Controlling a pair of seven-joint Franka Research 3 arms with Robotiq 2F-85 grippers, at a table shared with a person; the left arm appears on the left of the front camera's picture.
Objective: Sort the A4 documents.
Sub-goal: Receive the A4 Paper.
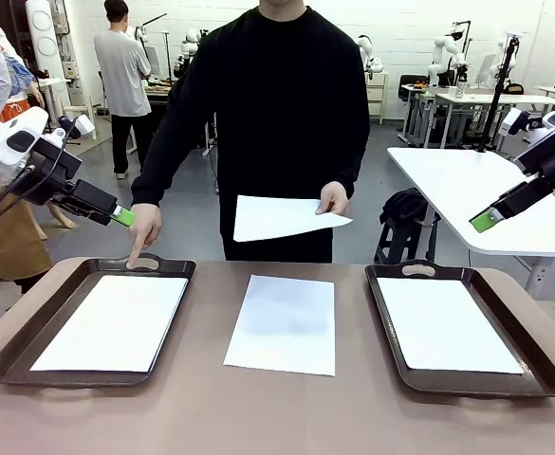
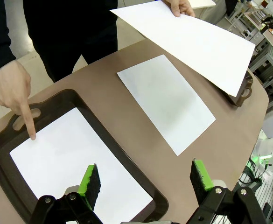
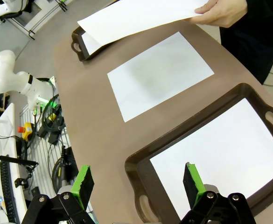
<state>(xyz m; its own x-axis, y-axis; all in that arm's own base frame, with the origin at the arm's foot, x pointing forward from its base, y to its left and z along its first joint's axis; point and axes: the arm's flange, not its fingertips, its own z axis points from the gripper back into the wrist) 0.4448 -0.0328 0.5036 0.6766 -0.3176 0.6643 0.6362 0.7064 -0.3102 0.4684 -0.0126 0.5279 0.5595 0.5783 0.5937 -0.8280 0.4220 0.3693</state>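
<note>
One A4 document [image 1: 283, 322] [image 2: 166, 100] [image 3: 159, 74] lies flat on the brown table between two dark brown trays. Another sheet [image 1: 114, 320] [image 2: 73, 158] lies in the left tray [image 1: 7, 365], and a third sheet [image 1: 445, 325] [image 3: 225, 156] lies in the right tray [image 1: 543, 374]. The person holds a further sheet [image 1: 282, 217] [image 2: 192, 39] [image 3: 136, 16] in one hand above the far table edge and points a finger [image 1: 135, 256] [image 2: 30, 128] at the left tray's far end. My left gripper [image 1: 122, 216] [image 2: 145, 179] hovers open above the left tray. High over the right tray, my right gripper [image 1: 486, 221] [image 3: 138, 182] hangs open.
The person [image 1: 263, 123] stands at the far side of the table. A white table [image 1: 486, 199] stands at the back right, with a black stool [image 1: 405, 227] beside it. Bare tabletop [image 1: 277, 417] lies along the near edge.
</note>
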